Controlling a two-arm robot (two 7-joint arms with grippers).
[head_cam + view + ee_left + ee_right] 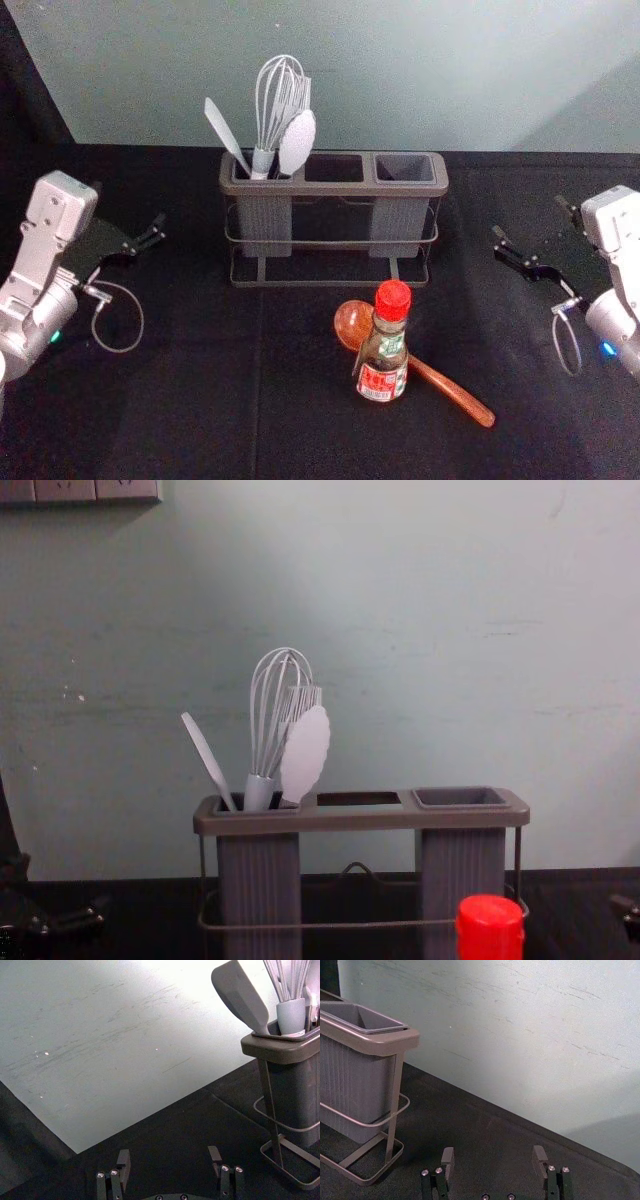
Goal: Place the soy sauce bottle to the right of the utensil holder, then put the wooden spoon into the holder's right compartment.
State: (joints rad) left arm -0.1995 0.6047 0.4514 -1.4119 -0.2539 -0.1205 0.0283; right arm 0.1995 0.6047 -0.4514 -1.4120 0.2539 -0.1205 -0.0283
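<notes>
On the cloth before the rack, sauce bottle stood upright by the spoon; step 1, bottle, seemed unstarted; left claw far left, right claw far right, both gaping, empty; next move needed right claw gripping bottle, shifting it right of rack

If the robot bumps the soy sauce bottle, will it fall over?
It might. The bottle stands tall on a small bottom, so a push near its red cap could probably tip it. It would likely roll once down, because its sides look round. The wooden spoon right by it might get nudged too.
</notes>
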